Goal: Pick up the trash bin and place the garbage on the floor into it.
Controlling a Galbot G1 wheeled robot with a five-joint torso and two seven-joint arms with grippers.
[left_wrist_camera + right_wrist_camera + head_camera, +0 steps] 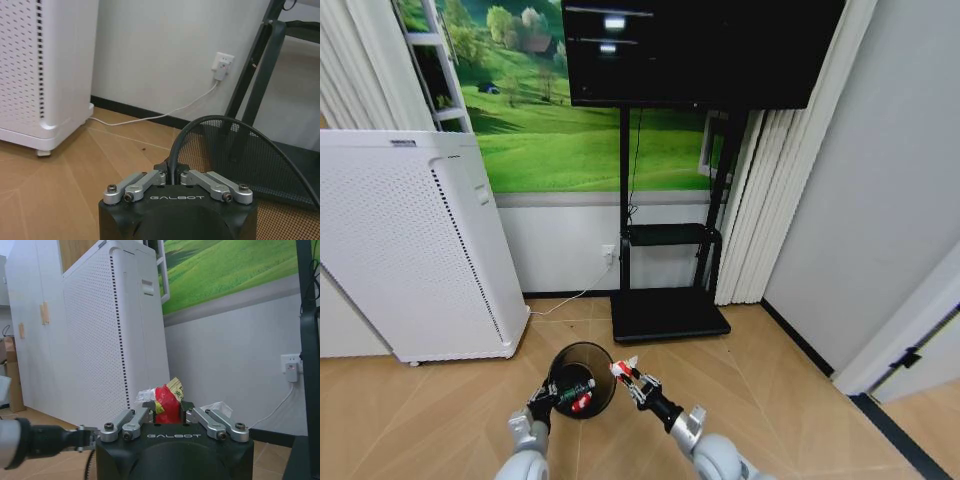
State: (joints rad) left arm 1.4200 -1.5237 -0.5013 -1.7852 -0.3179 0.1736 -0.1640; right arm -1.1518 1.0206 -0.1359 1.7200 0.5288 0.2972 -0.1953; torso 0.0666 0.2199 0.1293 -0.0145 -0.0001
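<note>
The black wire-mesh trash bin hangs above the wooden floor, tilted toward me. My left gripper is shut on its rim. Inside it lie a clear bottle with a green label and a red-and-white wrapper. My right gripper is just right of the bin's rim, shut on another crumpled red-and-white wrapper. In the left wrist view the mesh wall curves away from the closed fingers.
A tall white perforated appliance stands at the left against the wall. A black TV stand with a screen is straight ahead, and a white cable runs to a wall socket. Open wooden floor lies around the bin.
</note>
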